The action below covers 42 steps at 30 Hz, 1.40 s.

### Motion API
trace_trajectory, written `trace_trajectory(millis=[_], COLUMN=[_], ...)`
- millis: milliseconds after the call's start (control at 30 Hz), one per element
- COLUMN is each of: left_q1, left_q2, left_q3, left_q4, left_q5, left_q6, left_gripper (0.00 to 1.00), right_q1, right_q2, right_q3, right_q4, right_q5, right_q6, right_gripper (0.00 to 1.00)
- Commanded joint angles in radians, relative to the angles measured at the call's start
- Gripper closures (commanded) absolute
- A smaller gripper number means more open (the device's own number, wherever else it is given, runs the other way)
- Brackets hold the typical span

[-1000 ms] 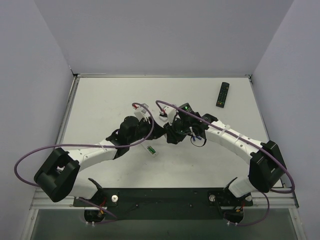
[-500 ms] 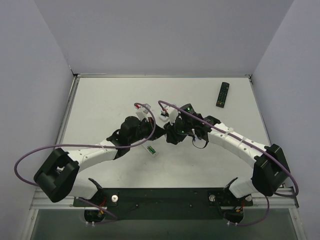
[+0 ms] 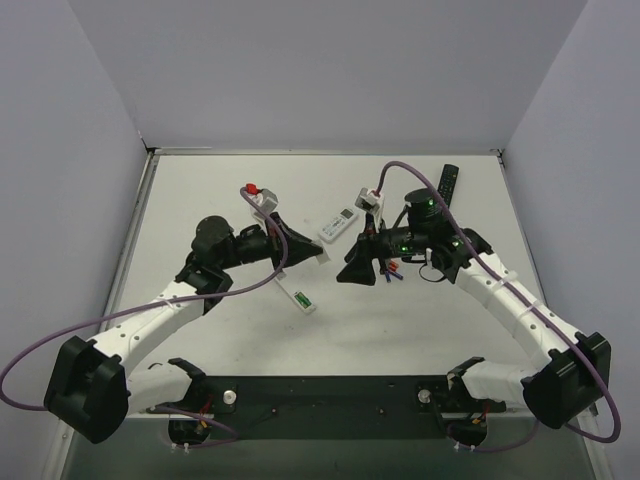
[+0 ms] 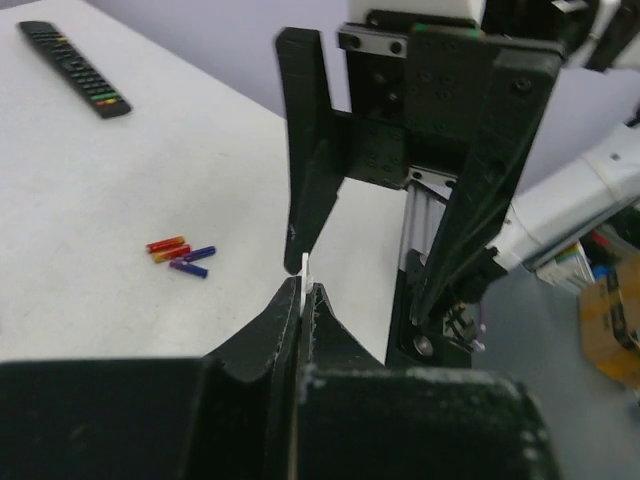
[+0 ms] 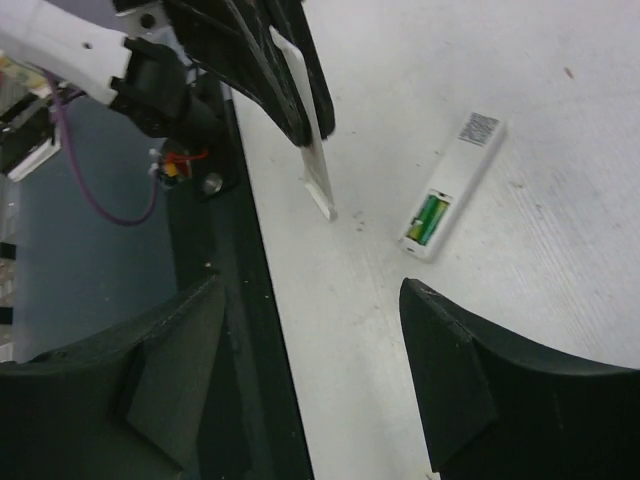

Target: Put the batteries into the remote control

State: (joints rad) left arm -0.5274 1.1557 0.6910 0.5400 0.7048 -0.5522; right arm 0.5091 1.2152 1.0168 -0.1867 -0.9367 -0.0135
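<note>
While the left tool [image 4: 303,297] is pinched fully shut on a thin white plate [image 4: 303,268], held up off the bench [image 5: 560,250], the right tool [image 5: 312,290] faces it with its jaws spread wide and nothing between them.

And there's the remote control [image 5: 455,180], flat on the bench below the left tool and a little to its near side, compartment open. The 2 green batteries [image 5: 428,218] look to be sitting in it already! So by my read the loading itself is done, or near enough. What's left is getting that plate back over the compartment, if it is indeed the remote's lid. I can't confirm from here that both cells are pressed fully home.

Room to work? Decent. Beneath the 2 tools I see the remote on the bench. Just beside the right tool, on its outer side, lie a few loose red and purple cells [image 4: 180,255]. A wider white remote [image 3: 338,225] lies just past the gap between the tools. A black remote [image 3: 446,188] sits well beyond the right tool, toward the far corner.

The bench's near edge runs back toward the arm bases, apart from the remote, so there's margin there. The tighter spot is the tools themselves: they're nearly tip to tip, so any swing by either one calls for care.
</note>
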Motion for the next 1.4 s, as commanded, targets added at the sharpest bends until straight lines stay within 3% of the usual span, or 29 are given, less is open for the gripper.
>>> trace_trajectory(millis=[0, 200, 300, 500, 633, 1000, 1200, 1367], left_q1=[0.001, -0.022, -0.040, -0.052, -0.054, -0.054, -0.052, -0.051], left_q2=[-0.016, -0.011, -0.002, -0.019, -0.031, -0.030, -0.034, -0.034], left_q3=[0.084, 0.139, 0.145, 0.117, 0.105, 0.104, 0.104, 0.104], left_q4=[0.098, 0.101, 0.094, 0.084, 0.063, 0.025, 0.014, 0.003], left_q5=[0.275, 0.355, 0.326, 0.203, 0.156, 0.159, 0.171, 0.134], left_q6=[0.069, 0.123, 0.130, 0.136, 0.143, 0.141, 0.138, 0.124], left_gripper=[1.00, 1.00, 1.00, 1.00, 1.00, 1.00, 1.00, 1.00], right_q1=[-0.004, -0.003, 0.006, 0.051, 0.094, 0.164, 0.166, 0.172], right_q2=[-0.011, 0.012, 0.024, -0.014, -0.037, -0.036, -0.046, -0.055], right_q3=[0.078, 0.111, 0.124, 0.095, 0.077, 0.072, 0.066, 0.060], right_q4=[0.036, 0.035, 0.038, 0.069, 0.093, 0.127, 0.131, 0.121], right_q5=[-0.264, -0.324, -0.308, -0.070, 0.022, 0.095, 0.107, 0.142], right_q6=[0.004, 0.001, 0.010, 0.012, 0.012, 0.012, 0.014, 0.004], right_gripper=[0.34, 0.35, 0.36, 0.50, 0.65, 0.82, 0.99, 1.00])
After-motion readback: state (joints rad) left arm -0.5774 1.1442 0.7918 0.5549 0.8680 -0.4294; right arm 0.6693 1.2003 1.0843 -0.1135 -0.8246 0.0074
